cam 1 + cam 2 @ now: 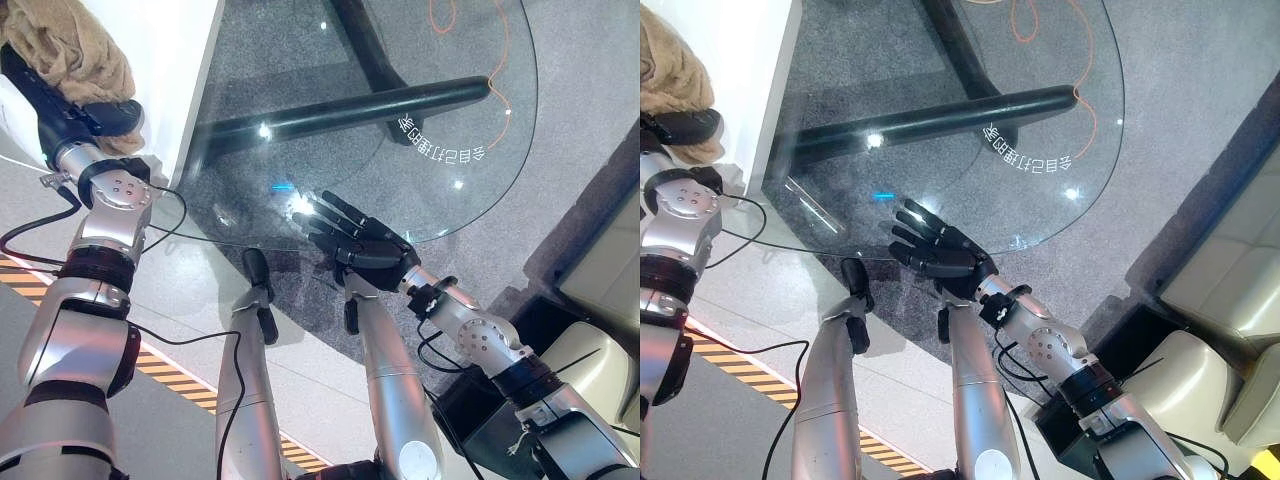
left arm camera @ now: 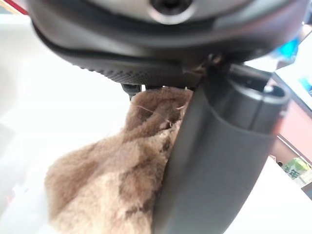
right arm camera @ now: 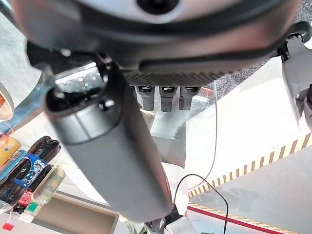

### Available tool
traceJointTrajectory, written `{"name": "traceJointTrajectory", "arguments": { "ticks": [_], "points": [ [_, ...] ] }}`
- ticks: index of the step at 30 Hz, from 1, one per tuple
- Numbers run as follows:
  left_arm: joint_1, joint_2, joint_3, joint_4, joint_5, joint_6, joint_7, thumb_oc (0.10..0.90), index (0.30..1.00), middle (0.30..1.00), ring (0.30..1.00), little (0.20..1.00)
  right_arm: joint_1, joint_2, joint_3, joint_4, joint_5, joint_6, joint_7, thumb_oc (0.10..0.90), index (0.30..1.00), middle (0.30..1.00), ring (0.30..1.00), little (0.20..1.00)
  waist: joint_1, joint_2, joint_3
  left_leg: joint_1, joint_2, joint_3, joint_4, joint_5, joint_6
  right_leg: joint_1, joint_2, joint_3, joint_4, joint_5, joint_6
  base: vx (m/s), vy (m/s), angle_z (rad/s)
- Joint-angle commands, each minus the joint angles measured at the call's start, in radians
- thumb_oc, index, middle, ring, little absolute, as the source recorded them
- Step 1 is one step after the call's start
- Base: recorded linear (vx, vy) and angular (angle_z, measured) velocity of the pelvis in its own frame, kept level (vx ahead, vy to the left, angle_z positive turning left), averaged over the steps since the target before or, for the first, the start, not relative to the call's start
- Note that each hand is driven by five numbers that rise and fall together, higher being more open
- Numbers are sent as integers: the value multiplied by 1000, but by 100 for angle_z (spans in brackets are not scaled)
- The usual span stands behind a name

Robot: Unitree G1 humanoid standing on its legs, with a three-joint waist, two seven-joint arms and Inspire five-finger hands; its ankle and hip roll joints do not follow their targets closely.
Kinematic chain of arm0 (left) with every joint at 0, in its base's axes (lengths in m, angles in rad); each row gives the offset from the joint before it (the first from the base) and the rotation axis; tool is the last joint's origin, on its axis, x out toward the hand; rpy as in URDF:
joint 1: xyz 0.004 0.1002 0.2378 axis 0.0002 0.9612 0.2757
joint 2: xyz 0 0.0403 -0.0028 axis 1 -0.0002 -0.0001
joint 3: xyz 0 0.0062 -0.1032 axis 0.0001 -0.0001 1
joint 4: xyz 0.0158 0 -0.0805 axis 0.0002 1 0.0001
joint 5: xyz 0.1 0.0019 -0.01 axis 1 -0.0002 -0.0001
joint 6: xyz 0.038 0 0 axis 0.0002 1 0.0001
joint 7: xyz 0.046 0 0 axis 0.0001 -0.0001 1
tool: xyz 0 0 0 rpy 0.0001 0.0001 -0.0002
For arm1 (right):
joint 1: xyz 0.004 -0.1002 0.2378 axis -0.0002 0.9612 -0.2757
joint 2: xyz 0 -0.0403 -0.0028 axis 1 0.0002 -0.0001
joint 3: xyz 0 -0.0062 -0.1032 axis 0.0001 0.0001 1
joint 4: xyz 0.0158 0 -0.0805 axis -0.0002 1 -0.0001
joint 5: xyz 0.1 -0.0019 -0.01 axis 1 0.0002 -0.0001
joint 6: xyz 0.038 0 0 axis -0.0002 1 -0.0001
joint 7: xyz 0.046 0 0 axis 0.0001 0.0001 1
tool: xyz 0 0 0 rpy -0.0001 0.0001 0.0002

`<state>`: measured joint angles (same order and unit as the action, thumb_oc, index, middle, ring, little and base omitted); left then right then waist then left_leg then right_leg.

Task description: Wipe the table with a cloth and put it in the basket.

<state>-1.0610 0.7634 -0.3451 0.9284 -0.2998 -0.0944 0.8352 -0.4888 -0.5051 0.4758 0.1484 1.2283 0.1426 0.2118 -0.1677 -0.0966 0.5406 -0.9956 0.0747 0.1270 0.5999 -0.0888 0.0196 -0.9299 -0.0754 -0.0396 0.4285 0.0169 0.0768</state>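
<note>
My left hand [image 1: 62, 105], at the far left over a white surface [image 1: 170, 60], has its fingers curled around the brown cloth [image 1: 65, 45], which looks soft, light and limp, so I judge a bunched grip suits it, while my right hand [image 1: 362, 246] hovers with straight fingers over the glass table [image 1: 470, 150].

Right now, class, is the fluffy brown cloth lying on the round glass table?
No: the fluffy brown cloth is held in the left hand, off beside the round glass table.

Tan-brown fuzzy cloth [image 1: 62, 48], clear glass table [image 1: 440, 150] with black base, yellow-black striped floor tape [image 1: 180, 378].
</note>
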Motion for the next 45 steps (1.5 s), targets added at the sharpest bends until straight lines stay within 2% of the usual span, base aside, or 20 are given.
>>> {"name": "traceJointTrajectory", "arguments": {
  "ticks": [1, 12, 20, 21, 26, 29, 32, 33, 34, 35, 38, 40, 42, 45],
  "points": [
    [-46, 110, 17, -4, 3, -34, 15, 800, 900, 900, 900, 900, 33, 27, -14, -131, 50, -31, 48, 800, 900, 900, 900, 900, 32, -10, -21, 150, -75, 70, -149, -49, 44, 19, 83, 3, -31, 45, 6, 2, -38, 1],
    [3, 119, 41, -50, 44, -88, 22, 800, 900, 900, 900, 900, 79, 52, -23, -154, 20, -33, 56, 800, 900, 900, 900, 900, 49, 3, -21, 200, -80, 60, -164, -45, 45, 70, 78, -17, -19, 15, -6, 7, -53, 0],
    [179, 98, 134, -184, 67, -156, 58, 800, 900, 900, 900, 900, 138, 86, -39, -181, -20, -48, 50, 800, 900, 900, 900, 900, 84, 17, -21, 260, -95, 39, -195, -30, 42, 140, 71, -39, -27, -11, -16, -4, -94, 7],
    [215, 89, 165, -216, 59, -167, 57, 800, 900, 900, 900, 900, 141, 95, -46, -184, -32, -55, 50, 800, 900, 900, 900, 900, 90, 17, -21, 250, -99, 45, -208, 5, 46, 134, 67, -50, -38, 10, -26, -76, -143, 10],
    [358, 51, 242, -287, 68, -185, 43, 800, 900, 900, 900, 900, 185, 114, -64, -184, -58, -66, 60, 800, 900, 900, 900, 900, 116, 24, -21, 308, -106, 25, -228, 12, 40, 199, 67, -66, -42, -15, -31, -31, -114, 7],
    [491, 1, 298, -337, 66, -212, 22, 800, 900, 900, 900, 900, 228, 120, -80, -161, -94, -80, 75, 800, 900, 900, 900, 900, 138, 29, -21, 363, -114, 8, -239, 18, 31, 264, 65, -76, -52, -34, -36, -25, -118, 3],
    [541, -19, 313, -343, 37, -232, -10, 800, 900, 900, 900, 900, 239, 112, -78, -138, -124, -93, 72, 800, 900, 900, 900, 900, 144, 32, -21, 388, -116, 3, -243, 19, 26, 292, 63, -80, -57, -42, -38, -25, -73, 6],
    [591, -45, 322, -344, -2, -247, -56, 800, 900, 900, 900, 900, 251, 100, -73, -101, -195, -119, 52, 800, 900, 900, 900, 900, 151, 34, -21, 414, -117, -2, -248, 21, 20, 323, 61, -84, -63, -50, -40, -50, -131, 10],
    [654, -92, 315, -354, -5, -248, -105, 800, 900, 900, 900, 900, 266, 86, -71, -59, -289, -141, 16, 800, 900, 900, 900, 900, 160, 36, -21, 441, -121, -10, -255, 25, 14, 355, 58, -86, -71, -56, -43, -43, -119, 13],
    [669, -102, 314, -360, -5, -239, -117, 800, 900, 900, 900, 900, 271, 82, -72, -52, -319, -143, 5, 800, 900, 900, 900, 900, 161, 37, -21, 450, -122, -13, -259, 27, 13, 363, 57, -86, -74, -57, -43, -49, -109, 16],
    [822, -224, 269, -382, -6, -204, -231, 800, 900, 900, 900, 900, 324, 64, -92, 40, -469, -159, -11, 800, 900, 900, 900, 900, 181, 41, -21, 549, -132, -36, -304, 45, 2, 464, 47, -90, -105, -61, -41, -35, -93, 7],
    [829, -230, 268, -382, -8, -197, -244, 800, 900, 900, 900, 900, 328, 63, -93, 44, -477, -158, -15, 800, 900, 900, 900, 900, 182, 41, -21, 555, -132, -37, -308, 46, 1, 470, 46, -90, -108, -61, -41, -8, -54, 5],
    [953, -333, 214, -363, -5, -215, -323, 800, 900, 900, 900, 900, 381, 79, -130, 133, -544, -154, 1, 800, 900, 900, 900, 900, 197, 48, -32, 656, -138, -58, -360, 60, -7, 582, 33, -101, -162, -57, -41, -6, -118, 10],
    [1023, -374, 192, -335, -26, -232, -377, 800, 900, 900, 900, 900, 423, 101, -151, 190, -576, -150, 18, 800, 900, 900, 900, 900, 201, 50, -69, 702, -140, -73, -397, 68, -11, 640, 25, -112, -202, -53, -40, 28, -95, 15]
  ]
}}
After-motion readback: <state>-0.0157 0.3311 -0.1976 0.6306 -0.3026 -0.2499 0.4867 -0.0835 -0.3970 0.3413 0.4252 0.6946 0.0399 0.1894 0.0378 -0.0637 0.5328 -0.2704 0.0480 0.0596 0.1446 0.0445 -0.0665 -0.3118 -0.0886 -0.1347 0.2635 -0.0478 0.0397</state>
